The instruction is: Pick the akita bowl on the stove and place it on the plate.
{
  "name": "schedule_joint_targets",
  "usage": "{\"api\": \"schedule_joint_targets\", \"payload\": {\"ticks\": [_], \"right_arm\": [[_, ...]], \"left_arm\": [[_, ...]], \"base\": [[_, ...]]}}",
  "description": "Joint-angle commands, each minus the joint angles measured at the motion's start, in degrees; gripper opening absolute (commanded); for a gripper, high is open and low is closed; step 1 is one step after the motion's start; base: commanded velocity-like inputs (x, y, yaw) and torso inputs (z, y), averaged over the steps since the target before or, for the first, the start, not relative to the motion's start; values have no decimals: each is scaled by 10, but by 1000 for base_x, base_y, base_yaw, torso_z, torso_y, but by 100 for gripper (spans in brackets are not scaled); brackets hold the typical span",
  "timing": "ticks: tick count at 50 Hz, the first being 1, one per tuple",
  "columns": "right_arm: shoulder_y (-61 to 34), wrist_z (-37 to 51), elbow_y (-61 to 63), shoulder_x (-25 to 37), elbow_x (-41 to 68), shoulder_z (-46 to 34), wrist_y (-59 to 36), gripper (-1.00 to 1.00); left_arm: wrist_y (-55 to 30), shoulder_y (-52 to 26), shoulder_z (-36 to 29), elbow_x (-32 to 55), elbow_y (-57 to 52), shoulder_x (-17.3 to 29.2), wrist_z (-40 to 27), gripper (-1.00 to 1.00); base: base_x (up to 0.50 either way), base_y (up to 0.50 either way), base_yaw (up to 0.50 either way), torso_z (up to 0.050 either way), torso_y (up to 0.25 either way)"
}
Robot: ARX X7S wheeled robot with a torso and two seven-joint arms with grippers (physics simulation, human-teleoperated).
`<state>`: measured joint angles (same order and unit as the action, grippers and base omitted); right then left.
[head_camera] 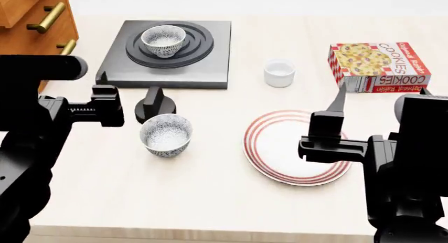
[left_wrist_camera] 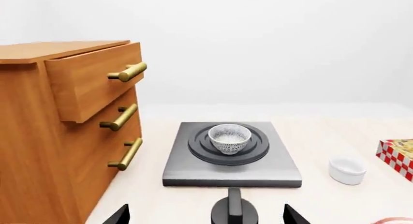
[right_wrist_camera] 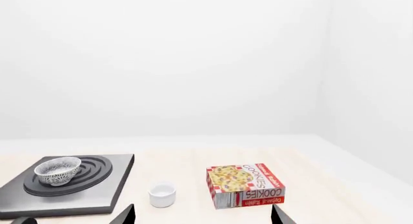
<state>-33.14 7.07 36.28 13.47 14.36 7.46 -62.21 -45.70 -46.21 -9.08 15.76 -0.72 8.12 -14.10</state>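
The akita bowl (head_camera: 163, 41) (left_wrist_camera: 229, 138) (right_wrist_camera: 58, 170), white with a fine black pattern, sits upright on the black burner rings of the grey stove (head_camera: 210, 70) (left_wrist_camera: 193, 168). The red-ringed white plate (head_camera: 294, 151) lies on the table at the front right. My left gripper (left_wrist_camera: 206, 217) (head_camera: 105, 91) is open and holds nothing. It hangs by the stove's front left corner, short of the bowl. My right gripper (right_wrist_camera: 203, 216) (head_camera: 334, 114) is open too, hovering above the plate's right side.
A look-alike patterned bowl (head_camera: 166, 135) stands in front of the stove, just behind it the black knob (head_camera: 155, 104) (left_wrist_camera: 234, 212). A plain white cup (head_camera: 279, 73) and a cookie box (head_camera: 378, 64) sit to the right. A wooden drawer cabinet (left_wrist_camera: 65, 127) flanks the stove's left.
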Motion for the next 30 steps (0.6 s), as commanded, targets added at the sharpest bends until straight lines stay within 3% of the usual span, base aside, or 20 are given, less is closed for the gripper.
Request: {"api": "schedule_joint_targets", "payload": {"ticks": [1,30], "right_arm": [[1,3,-2,-1,5,4,2,100],[2,9,-4,2,12,6,8,100]], "left_arm": [[-11,-15,14,14,7,1,-4,100],[-9,-18,0,23,3,8,-5,100]], "base": [[0,0,0,0,0],[0,-153,0,0,0]]}}
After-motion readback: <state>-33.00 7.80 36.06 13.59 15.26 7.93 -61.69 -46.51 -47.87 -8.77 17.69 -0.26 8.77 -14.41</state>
